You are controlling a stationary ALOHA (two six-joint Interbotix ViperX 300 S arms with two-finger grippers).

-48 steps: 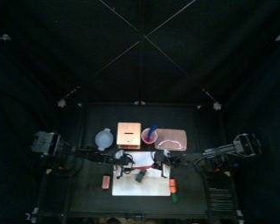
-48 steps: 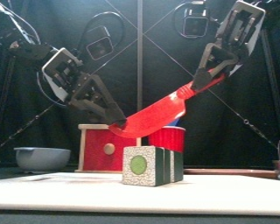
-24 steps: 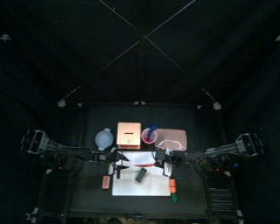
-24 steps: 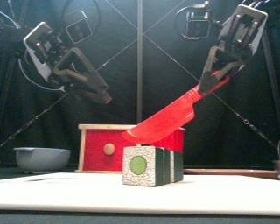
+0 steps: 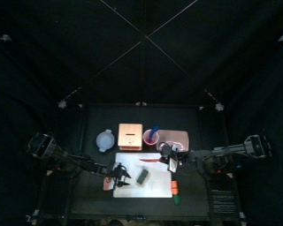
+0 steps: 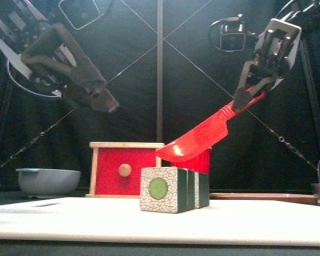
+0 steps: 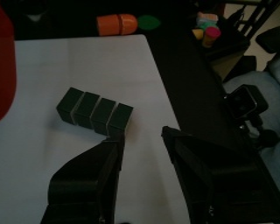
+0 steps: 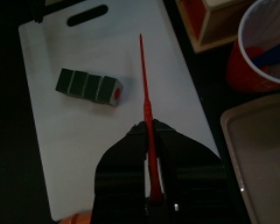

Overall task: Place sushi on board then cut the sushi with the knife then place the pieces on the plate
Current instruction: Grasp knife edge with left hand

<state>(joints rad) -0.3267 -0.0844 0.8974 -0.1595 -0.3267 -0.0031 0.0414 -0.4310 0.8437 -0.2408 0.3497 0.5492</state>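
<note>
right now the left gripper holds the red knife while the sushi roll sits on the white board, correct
No: the right gripper holds the red knife, as the front view shows; the left gripper is open and empty. The sushi roll does sit on the white board.

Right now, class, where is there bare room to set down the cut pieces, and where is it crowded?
Bare: the white board on all sides of the sushi roll; the end of the pink tray beside the board looks bare too. Crowded: just above the roll, where the right tool holds the red knife.
</note>
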